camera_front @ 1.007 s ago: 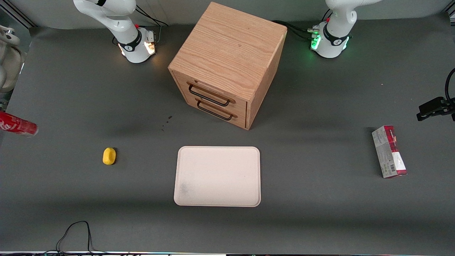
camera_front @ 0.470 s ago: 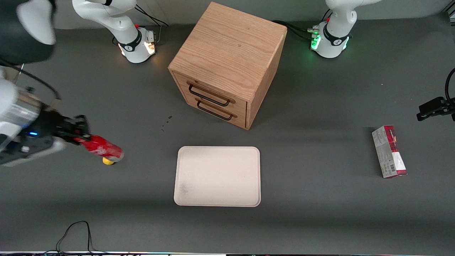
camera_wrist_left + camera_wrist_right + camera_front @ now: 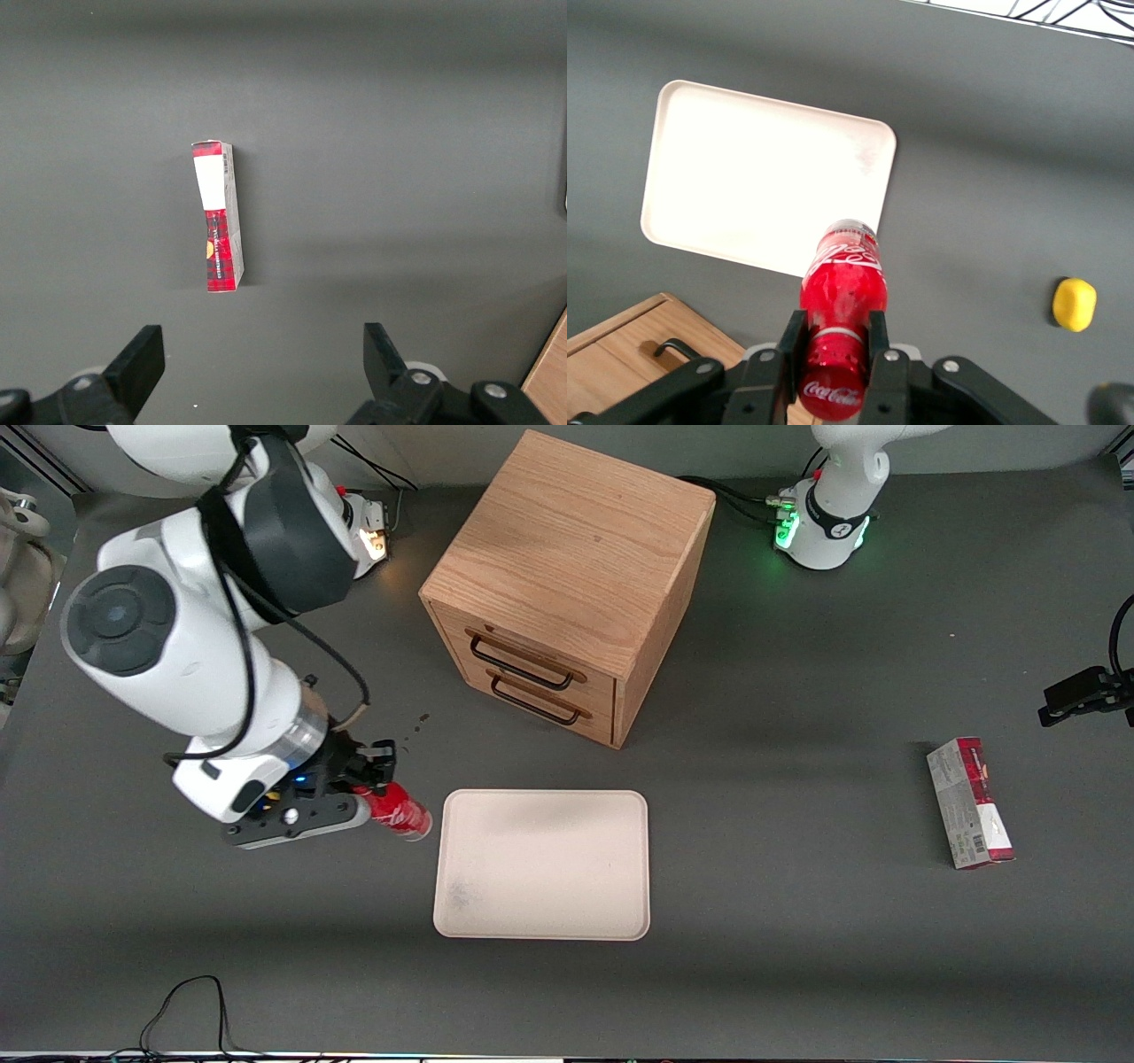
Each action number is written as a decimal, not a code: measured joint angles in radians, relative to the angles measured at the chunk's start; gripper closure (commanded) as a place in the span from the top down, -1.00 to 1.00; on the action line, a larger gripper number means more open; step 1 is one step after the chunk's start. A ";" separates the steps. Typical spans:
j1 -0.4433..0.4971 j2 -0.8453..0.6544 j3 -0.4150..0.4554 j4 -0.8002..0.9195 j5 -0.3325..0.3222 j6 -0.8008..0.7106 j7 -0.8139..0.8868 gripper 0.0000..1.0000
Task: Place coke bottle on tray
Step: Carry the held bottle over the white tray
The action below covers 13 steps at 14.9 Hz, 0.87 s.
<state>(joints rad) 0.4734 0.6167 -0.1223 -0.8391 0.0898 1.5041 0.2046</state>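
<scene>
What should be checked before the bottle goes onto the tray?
1. Grip: gripper shut on bottle, ok.
2. Bottle over tray: in the front view it hangs beside the rim toward the working arm's end, not ok.
3. Tray bare: ok.
4. Drawer cabinet apart from the tray: ok.
5. Yellow object out of the path: ok.
6. Height above the tray: cannot tell.

Grey table (image 3: 797,957): tray (image 3: 542,865), cabinet (image 3: 567,584), carton (image 3: 970,802).
</scene>
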 measured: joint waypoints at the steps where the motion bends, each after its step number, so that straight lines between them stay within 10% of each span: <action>1: 0.006 0.000 0.000 0.003 0.000 0.005 0.003 -1.00; 13: 0.001 0.319 0.000 0.001 0.000 0.305 0.003 -1.00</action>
<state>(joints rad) 0.4742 0.9356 -0.1225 -0.8380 0.0894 1.8090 0.2075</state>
